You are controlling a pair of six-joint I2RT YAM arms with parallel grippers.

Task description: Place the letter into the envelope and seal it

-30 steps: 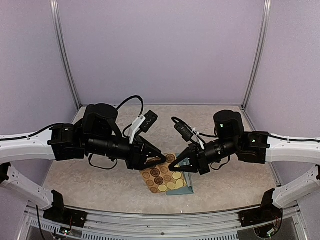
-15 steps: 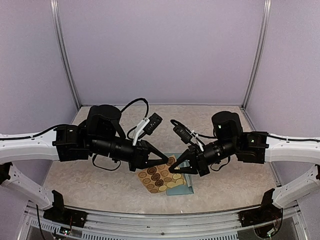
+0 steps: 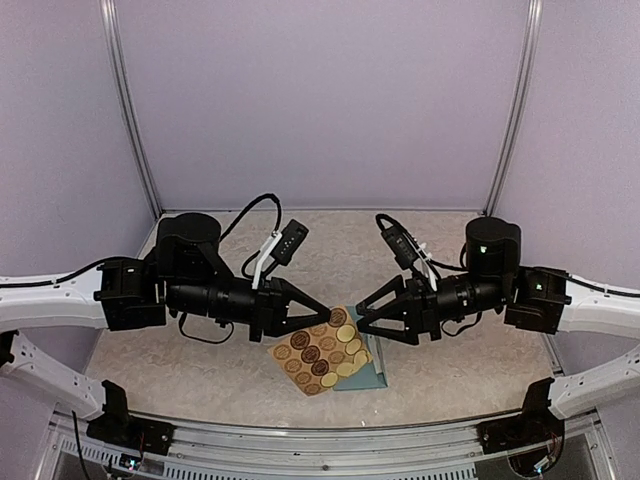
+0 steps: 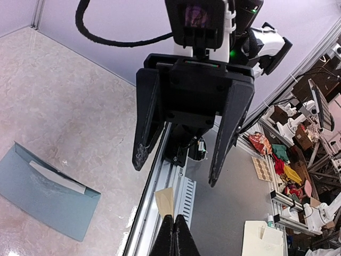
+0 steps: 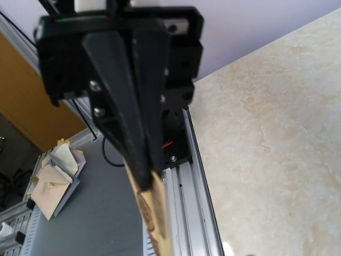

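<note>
The left end effector (image 3: 325, 314) pinches the sticker sheet (image 3: 315, 360), the right end effector (image 3: 360, 320) stands spread; sealing the envelope (image 4: 45, 189) on the surface (image 3: 180, 370) seems yet undone.

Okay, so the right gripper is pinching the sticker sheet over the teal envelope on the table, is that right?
Not quite. The left gripper is pinching the sticker sheet, as the right wrist view shows. The right gripper stands open beside it. The teal envelope does lie on the table beneath.

The envelope (image 3: 375, 376) lies on the table (image 3: 180, 352), its left part beneath the raised sticker sheet (image 3: 318, 352).
</note>
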